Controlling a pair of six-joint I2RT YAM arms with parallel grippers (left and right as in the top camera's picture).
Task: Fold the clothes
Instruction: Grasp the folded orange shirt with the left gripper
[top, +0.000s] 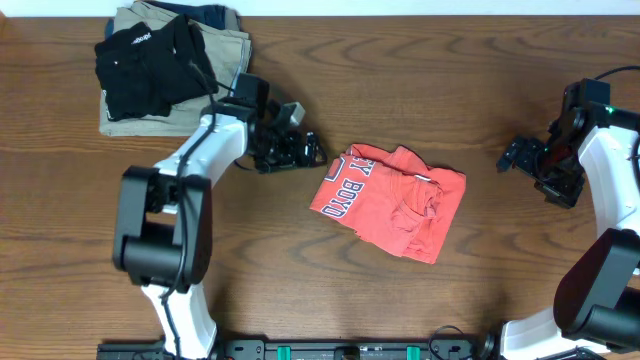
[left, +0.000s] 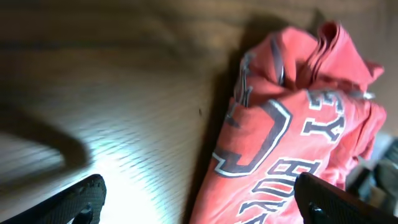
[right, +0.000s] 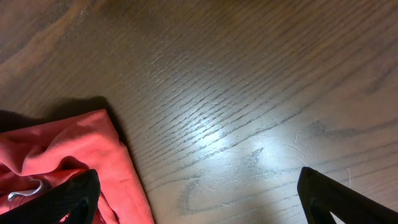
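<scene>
Two hands flank the coral-red T-shirt (top: 390, 200), which lies bunched in a rough fold at the middle of the tabletop (top: 300, 290). Folds hide most of its white lettering. From overhead only what looks like "BOYD" shows near its left edge. The left wrist view gives "EY" clearly, while the letters below are blurred and cut off by the frame.

The left hand (top: 300, 150) hangs just left of the shirt, its fingers (left: 81, 199) spread wide and holding nothing. The right hand (top: 515, 157), well to the right, is likewise wide open and empty. Its camera catches only a corner of the shirt.

Only the overhead view shows the far-left pile, where a black garment (top: 150, 65) covers much of the khaki trousers (top: 225, 45).
</scene>
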